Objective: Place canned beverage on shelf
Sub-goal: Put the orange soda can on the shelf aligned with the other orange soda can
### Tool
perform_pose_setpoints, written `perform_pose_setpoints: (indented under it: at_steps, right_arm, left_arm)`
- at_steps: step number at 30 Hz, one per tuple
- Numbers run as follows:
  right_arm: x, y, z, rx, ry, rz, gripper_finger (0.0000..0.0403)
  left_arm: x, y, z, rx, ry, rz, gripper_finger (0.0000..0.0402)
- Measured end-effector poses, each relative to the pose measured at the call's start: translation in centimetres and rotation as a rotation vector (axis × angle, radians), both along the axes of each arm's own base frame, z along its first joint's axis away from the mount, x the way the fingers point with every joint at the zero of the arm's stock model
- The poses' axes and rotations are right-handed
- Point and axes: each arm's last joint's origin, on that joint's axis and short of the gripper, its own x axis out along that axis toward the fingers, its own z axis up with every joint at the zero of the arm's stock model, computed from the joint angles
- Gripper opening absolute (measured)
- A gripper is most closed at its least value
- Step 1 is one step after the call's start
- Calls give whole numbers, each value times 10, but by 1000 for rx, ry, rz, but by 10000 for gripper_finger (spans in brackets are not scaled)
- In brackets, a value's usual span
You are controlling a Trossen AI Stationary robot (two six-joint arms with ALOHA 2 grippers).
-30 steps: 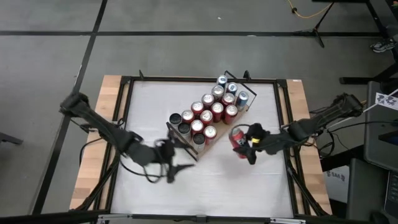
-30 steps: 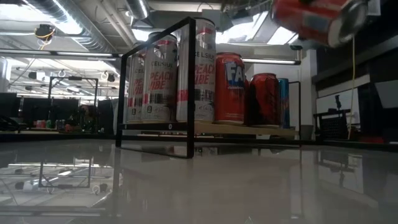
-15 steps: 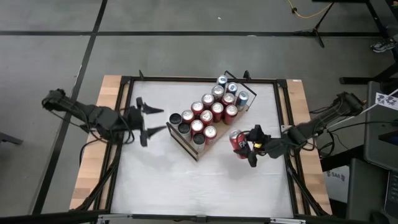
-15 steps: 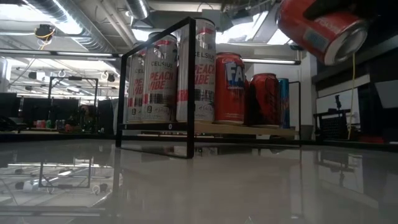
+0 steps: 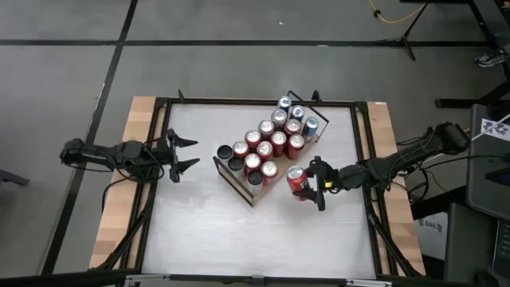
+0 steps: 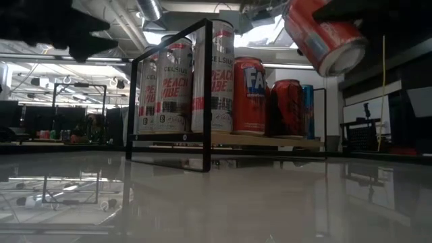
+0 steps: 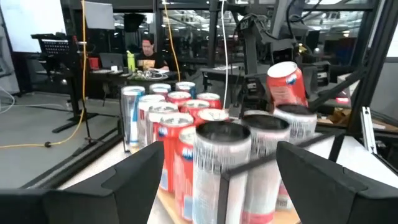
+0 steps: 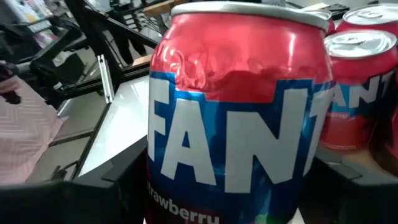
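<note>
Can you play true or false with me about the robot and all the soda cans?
1. The right gripper holds a red can. True.
2. That can stands on the table. False: it hangs tilted in the air beside the shelf.
3. The left gripper holds a can too. False: its fingers are open and empty, left of the shelf.
4. Many cans already stand upright on the shelf. True.

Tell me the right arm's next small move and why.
Probably carry on toward the shelf and level the can: the right gripper holds the red can tilted, off the table, beside the shelf's one open spot.
</note>
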Motion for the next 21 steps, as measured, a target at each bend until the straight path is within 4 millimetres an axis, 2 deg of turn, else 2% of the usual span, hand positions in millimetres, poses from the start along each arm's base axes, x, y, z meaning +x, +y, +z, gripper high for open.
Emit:
perform_pose_setpoints:
  at_steps: [10, 21]
  right_arm:
    - [-15, -8, -33, -36, -105, 17, 289]
    - [-27, -13, -54, -76, -89, -5, 289]
  left_arm:
    - [1, -1, -43, -2, 45, -23, 305]
    - [2, -1, -43, -1, 43, -35, 305]
